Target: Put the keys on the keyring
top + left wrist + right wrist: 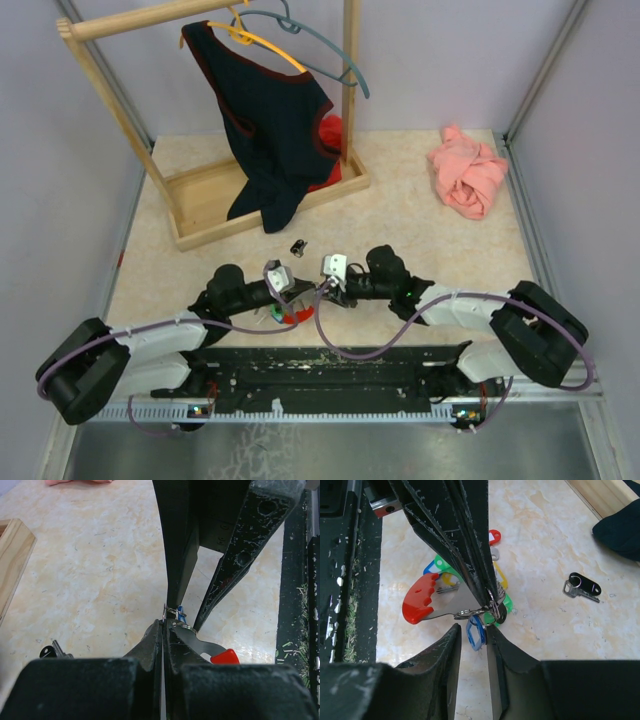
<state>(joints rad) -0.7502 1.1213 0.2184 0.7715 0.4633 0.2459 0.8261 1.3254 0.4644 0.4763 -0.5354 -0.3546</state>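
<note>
No words, numbers or brand names can be read in any view. The small red plastic key tag (pixel 493 536) has a little white window, but no writing shows in it. The flat black plastic key tag (pixel 585 585) lying alone looks blank too.

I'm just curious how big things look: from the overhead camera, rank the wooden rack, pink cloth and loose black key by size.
Largest to smallest:
1. wooden rack
2. pink cloth
3. black key
The differences are wide; no two look alike.
</note>
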